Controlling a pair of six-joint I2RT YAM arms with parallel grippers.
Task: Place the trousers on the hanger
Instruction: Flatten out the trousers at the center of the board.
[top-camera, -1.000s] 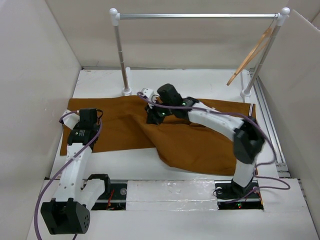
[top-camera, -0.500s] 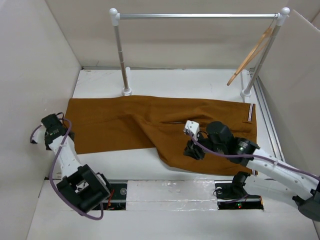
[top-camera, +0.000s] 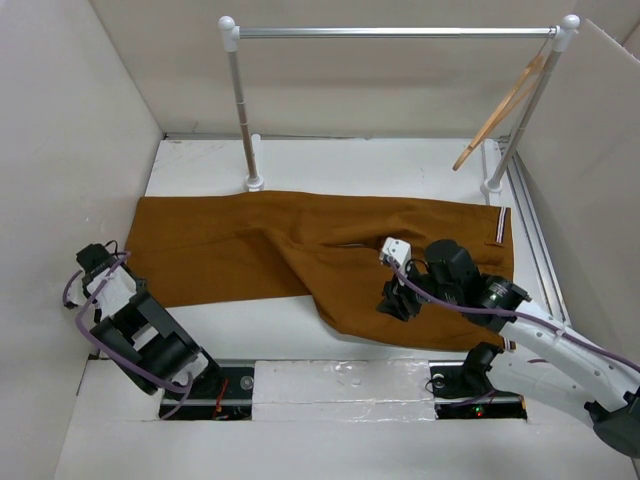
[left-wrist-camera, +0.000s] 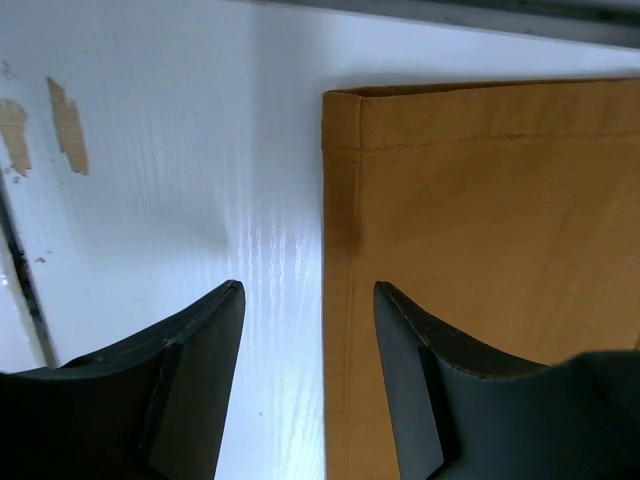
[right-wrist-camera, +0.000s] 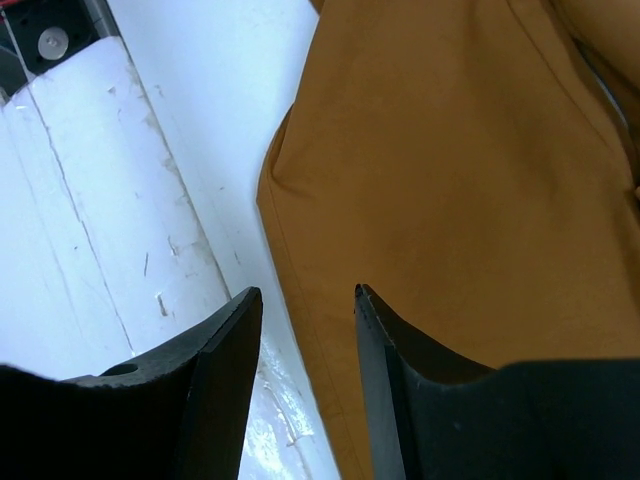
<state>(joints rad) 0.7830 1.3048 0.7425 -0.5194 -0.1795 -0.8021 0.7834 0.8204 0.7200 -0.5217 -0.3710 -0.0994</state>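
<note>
Trousers (top-camera: 300, 250) of rust-brown cloth lie flat on the white table (top-camera: 330, 165), spread from left to right across its middle. The leg ends are at the left. The waistband with its striped trim (top-camera: 499, 226) is at the right, near the foot of the right post. One leg lies straight along the far side, and the other goes down at an angle toward the near edge, with a soft fold where the two meet.

The wooden hanger (top-camera: 500, 105) is not on the table. It hangs by its hook from the right end of the silver rail (top-camera: 400, 32), tilted, just beside the right post and well apart from the trousers (no cloth is on it).

The left gripper (left-wrist-camera: 305, 300) is at the far left, close to the side wall, above the corner of a leg hem (left-wrist-camera: 345, 95). Its jaws stand apart with nothing between them. One finger is over bare table and the other over the cloth, and the hem edge runs down between them. Whether the fingertips touch the cloth I cannot tell.

The right gripper (right-wrist-camera: 305, 300) hovers over the near edge of the trousers, right of centre. Its jaws are also parted and hold nothing, and the cloth edge passes under the gap.
</note>
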